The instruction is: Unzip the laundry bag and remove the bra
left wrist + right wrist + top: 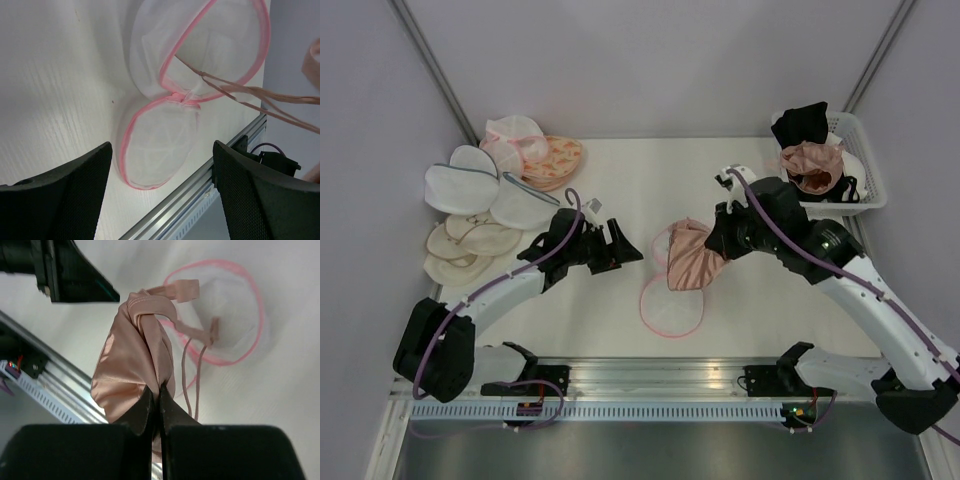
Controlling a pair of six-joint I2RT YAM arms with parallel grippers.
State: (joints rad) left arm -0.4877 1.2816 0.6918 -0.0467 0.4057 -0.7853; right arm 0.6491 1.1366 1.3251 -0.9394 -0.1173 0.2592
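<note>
White tabletop [650,180], enclosed by pale walls, with an aluminium rail [650,375] along the near edge.

The laundry bag [672,308] lies unzipped at centre-front. Its two pink-rimmed mesh halves are spread open and joined at one point. The bra [692,258] is out of the bag and hangs bunched over the far half. The right arm [850,270] holds it, its jaws pinched tight on the satin fabric. Two thin straps [240,92] trail from the bra to the bag's far half; whether they rest on the mesh cannot be told.

The left arm [510,285] is just left of the bag, jaws wide apart and holding nothing.

At the far left is a heap of white mesh bags [470,185] and an orange-patterned pouch [555,160]. At the far right a white basket [865,160] holds a black garment [800,125] and a darker pink bra [810,165].
</note>
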